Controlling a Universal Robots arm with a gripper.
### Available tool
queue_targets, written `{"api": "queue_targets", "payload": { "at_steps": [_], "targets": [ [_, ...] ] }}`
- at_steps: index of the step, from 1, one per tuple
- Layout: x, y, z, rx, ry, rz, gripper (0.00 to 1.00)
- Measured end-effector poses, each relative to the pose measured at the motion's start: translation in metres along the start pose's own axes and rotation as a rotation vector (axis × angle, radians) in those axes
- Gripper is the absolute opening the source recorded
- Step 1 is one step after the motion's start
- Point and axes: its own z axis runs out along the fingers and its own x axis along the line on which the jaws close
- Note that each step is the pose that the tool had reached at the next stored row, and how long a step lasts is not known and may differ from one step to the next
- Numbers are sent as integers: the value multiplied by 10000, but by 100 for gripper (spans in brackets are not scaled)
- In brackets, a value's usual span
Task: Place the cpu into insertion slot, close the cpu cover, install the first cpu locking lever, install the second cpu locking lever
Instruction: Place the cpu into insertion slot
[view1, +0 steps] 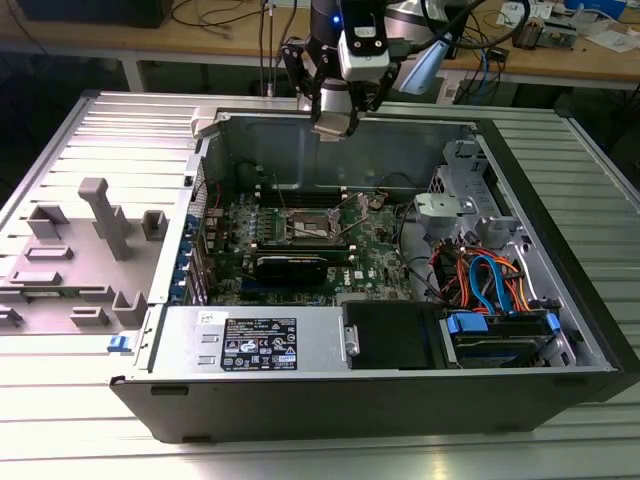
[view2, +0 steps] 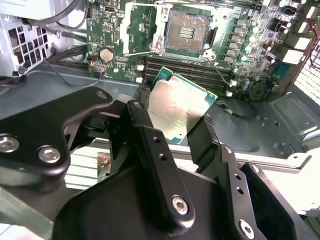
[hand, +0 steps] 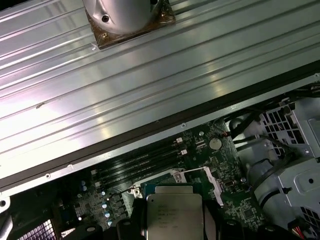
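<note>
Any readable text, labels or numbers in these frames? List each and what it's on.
Nothing legible.
Black label on the power-supply box: print too small.
White sticker beside it: too small.
Top of the cpu, held in the gripper: markings blurred.

Ribbed silver metal table (view1: 80, 440) spans the scene, with bright glare toward its near edge. Behind its far edge stands a long light wooden workbench (view1: 200, 35) on white legs, black cables (view1: 215, 12) strewn on top, dark floor (view1: 40, 75) beneath.
</note>
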Motion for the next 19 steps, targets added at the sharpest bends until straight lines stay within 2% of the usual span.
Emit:
{"api": "queue_targets", "payload": {
  "at_steps": [8, 11, 17, 19],
  "targets": [
    [-2, -3, 10, -13, -73, 816, 54],
    [-2, -5, 18, -23, -121, 1342, 54],
    [-3, -6, 22, -31, -158, 1756, 54],
    [-3, -7, 24, -39, -191, 2126, 54]
  ]
}}
